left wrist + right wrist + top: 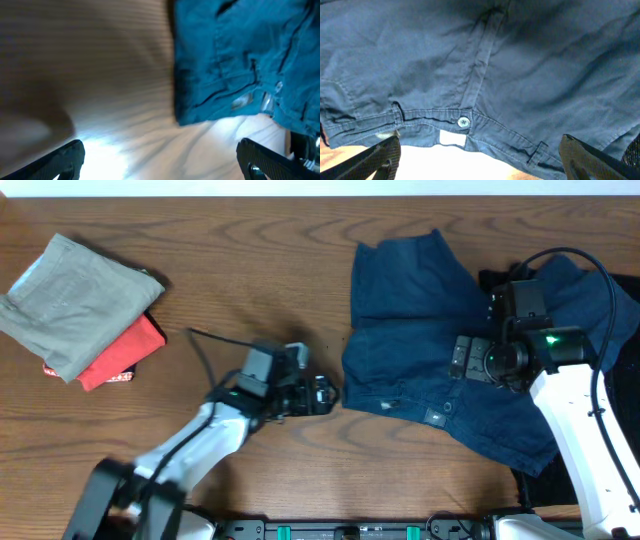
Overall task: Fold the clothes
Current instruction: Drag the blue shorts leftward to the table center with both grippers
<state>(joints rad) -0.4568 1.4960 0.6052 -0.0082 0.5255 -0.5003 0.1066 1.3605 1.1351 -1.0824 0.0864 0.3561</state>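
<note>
The left gripper is spread wide and empty, over the brown wooden surface, just beside the edge of the dark navy-blue cotton trousers. The right gripper, equally wide and holding nothing, is over their waistband near the small round button. The trousers lie rumpled right of centre. Far left, a folded grey-khaki garment overlaps a folded red garment.

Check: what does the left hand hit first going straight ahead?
Probably the trousers: their near edge lies just ahead of the open left hand, only bare table between. Height is unclear.
</note>
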